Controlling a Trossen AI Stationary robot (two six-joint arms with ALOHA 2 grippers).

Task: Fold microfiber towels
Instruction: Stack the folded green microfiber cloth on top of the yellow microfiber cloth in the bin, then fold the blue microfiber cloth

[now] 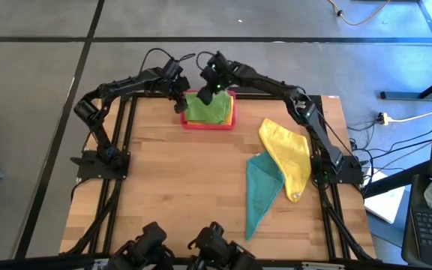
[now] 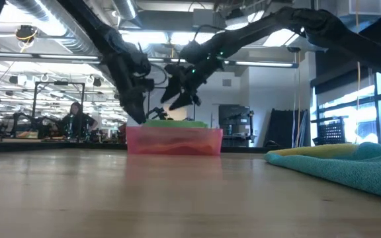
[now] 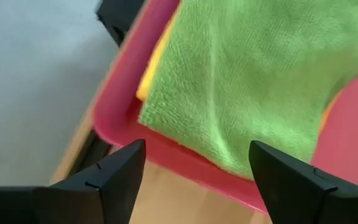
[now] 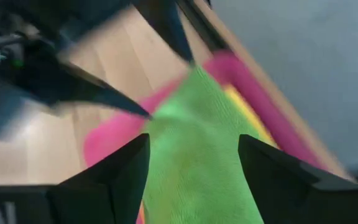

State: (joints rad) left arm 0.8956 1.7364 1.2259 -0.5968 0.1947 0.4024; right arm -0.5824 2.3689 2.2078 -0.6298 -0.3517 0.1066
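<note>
- The left pincer (image 1: pixel 180 97) hangs at the left edge of the pink rectangular plastic tray (image 1: pixel 188 123) at the far side of the wooden worktop (image 1: pixel 171 180); its fingers (image 3: pixel 114 171) are spread wide and pinch nothing.
- The right pincer (image 1: pixel 208 88) hovers over the same tray from the far side, fingers also parted and empty, with the cloth just below them.
- Between the two lies the bright green folded microfiber towel (image 1: pixel 207 109), resting in the tray on top of a yellow microfiber towel (image 3: pixel 153 59) whose edge peeks out beneath it.
- Well apart, on the right half of the worktop, a second yellow microfiber towel (image 1: pixel 289 154) and a teal microfiber towel (image 1: pixel 261 195) lie loose and unfolded, touching each other.
- Handling, as a judgement: these cloths look light, limp and fuzzy, so they should sag and drape when lifted rather than hold shape; not fragile, hardly slippery.
- A corner or free hem looks the best place to pinch, one per pincer, to keep the cloth taut.
</note>
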